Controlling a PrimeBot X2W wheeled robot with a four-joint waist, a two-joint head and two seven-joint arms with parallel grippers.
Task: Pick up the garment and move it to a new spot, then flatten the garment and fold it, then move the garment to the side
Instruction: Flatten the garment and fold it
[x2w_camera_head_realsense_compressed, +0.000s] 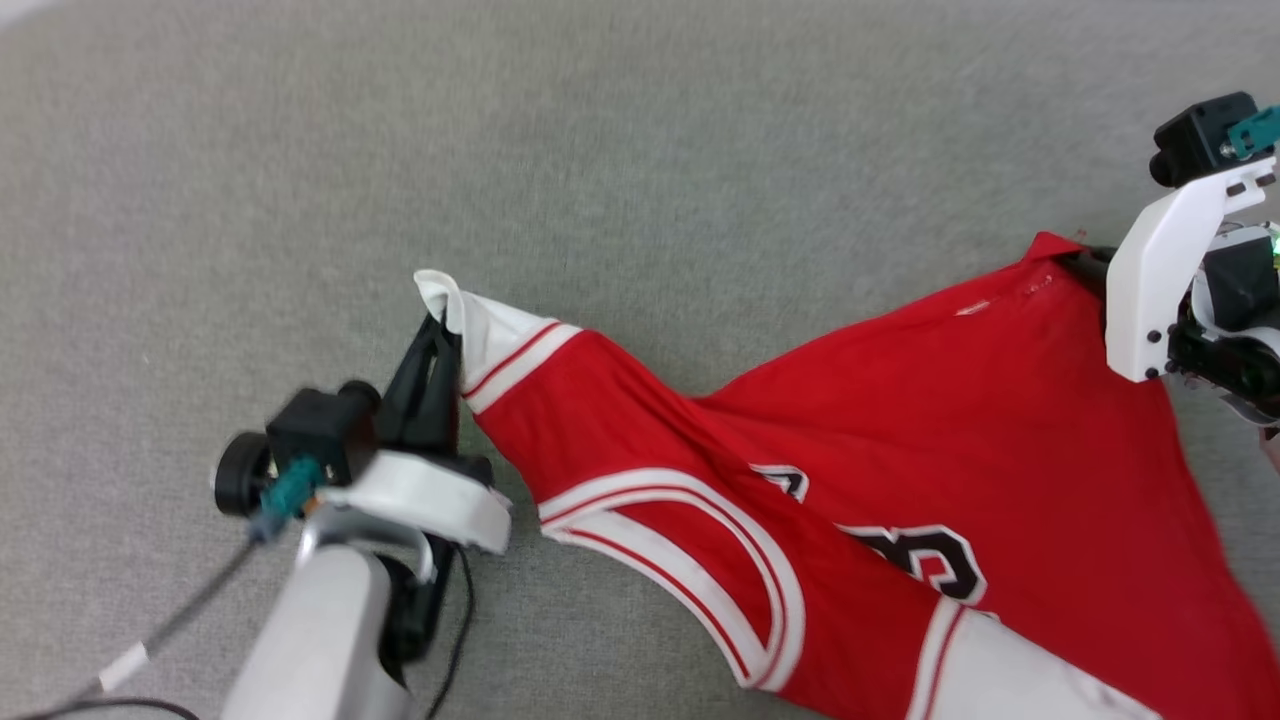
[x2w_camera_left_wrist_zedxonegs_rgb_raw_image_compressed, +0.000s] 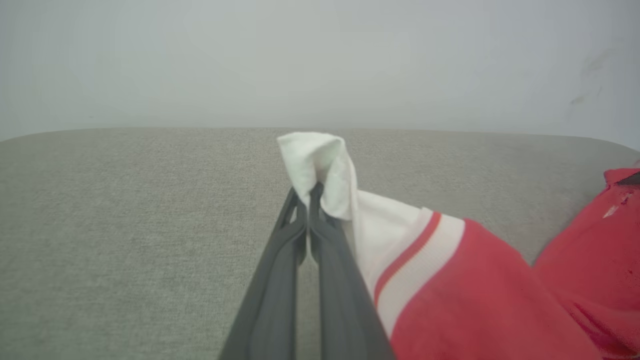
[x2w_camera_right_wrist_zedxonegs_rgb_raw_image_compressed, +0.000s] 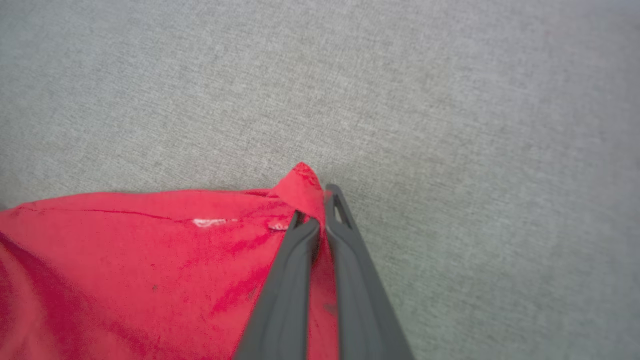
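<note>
Garment (x2w_camera_head_realsense_compressed: 900, 430) on grey surface (x2w_camera_head_realsense_compressed: 640, 150), centre to lower right. Left gripper (x2w_camera_head_realsense_compressed: 441, 330) pinches white sleeve tip, centre-left of frame; right gripper (x2w_camera_right_wrist_zedxonegs_rgb_raw_image_compressed: 320, 212) pinches red corner, upper right. Long axis spans both grips.

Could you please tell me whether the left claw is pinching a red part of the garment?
No, the left claw is shut on the white sleeve end of the garment.
</note>
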